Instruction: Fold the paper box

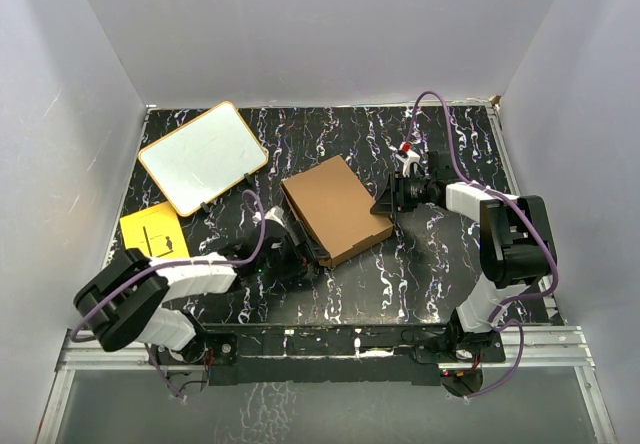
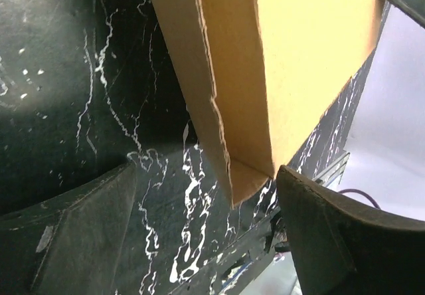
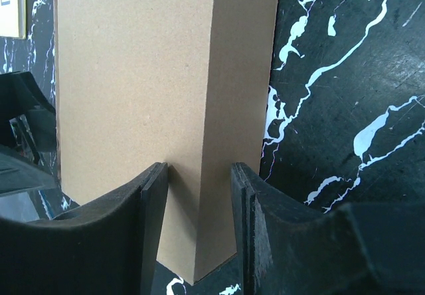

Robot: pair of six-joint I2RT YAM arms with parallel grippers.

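The paper box (image 1: 335, 209) lies closed in the middle of the black marbled table, a shallow brown cardboard box turned at an angle. My left gripper (image 1: 300, 254) is at its near-left corner. In the left wrist view the box corner (image 2: 246, 175) sits between the widely spread fingers of the left gripper (image 2: 206, 175), closer to the right finger (image 2: 312, 215). My right gripper (image 1: 385, 202) is at the box's right corner. In the right wrist view that gripper (image 3: 199, 169) straddles the corner of the box (image 3: 133, 76), one finger on the lid and one against the side wall.
A white board with an orange rim (image 1: 203, 156) lies at the back left. A flat yellow sheet (image 1: 153, 232) lies near the left edge, just behind the left arm. Purple cables loop over both arms. Grey walls enclose the table on three sides.
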